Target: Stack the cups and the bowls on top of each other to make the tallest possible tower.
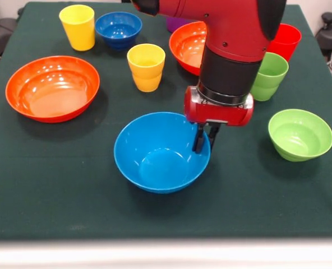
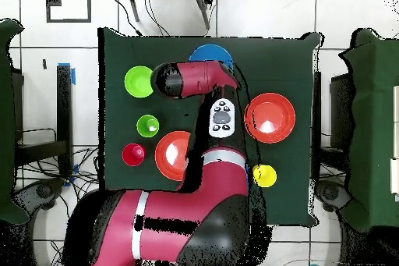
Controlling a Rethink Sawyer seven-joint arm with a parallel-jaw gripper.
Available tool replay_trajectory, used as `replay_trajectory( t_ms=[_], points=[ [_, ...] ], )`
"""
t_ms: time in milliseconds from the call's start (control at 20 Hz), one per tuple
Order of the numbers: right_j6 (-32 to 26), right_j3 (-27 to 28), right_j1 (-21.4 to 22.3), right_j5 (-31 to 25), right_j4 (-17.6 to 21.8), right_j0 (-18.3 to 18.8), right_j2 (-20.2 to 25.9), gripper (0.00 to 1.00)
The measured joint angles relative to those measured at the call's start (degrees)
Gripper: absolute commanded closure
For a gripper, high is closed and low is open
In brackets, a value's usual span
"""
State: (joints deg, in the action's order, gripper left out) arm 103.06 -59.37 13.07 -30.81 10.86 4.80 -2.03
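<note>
The large light-blue bowl (image 1: 155,154) stands upright on the green cloth near the table's front; in the overhead view (image 2: 210,52) the arm partly covers it. My gripper (image 1: 206,140) comes straight down on its right rim. The fingers stand close together, one inside the rim and one outside, shut on the rim. The yellow-orange cup (image 1: 146,67) stands just behind the bowl. One orange-red bowl (image 1: 52,88) lies at the left, and another (image 1: 185,46) is half hidden behind the arm. No two pieces are stacked.
A yellow cup (image 1: 78,26) and the small dark-blue bowl (image 1: 119,29) stand at the far left. A red cup (image 1: 286,40), lime-green cup (image 1: 270,75) and small lime-green bowl (image 1: 300,134) stand at the right. A purple cup (image 1: 174,23) peeks out behind the arm.
</note>
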Motion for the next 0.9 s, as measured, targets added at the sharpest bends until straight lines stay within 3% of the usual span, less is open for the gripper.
replay_trajectory(
  t_ms=[50,100,900],
  points=[
    [0.11,0.00,-0.03,0.00,-0.12,-0.13,-0.18,1.00],
    [0.40,-0.02,-0.18,-0.01,-0.59,-0.61,-0.66,0.00],
    [0.46,-1.38,-2.56,0.87,-5.72,-0.76,-0.32,0.00]
  ],
)
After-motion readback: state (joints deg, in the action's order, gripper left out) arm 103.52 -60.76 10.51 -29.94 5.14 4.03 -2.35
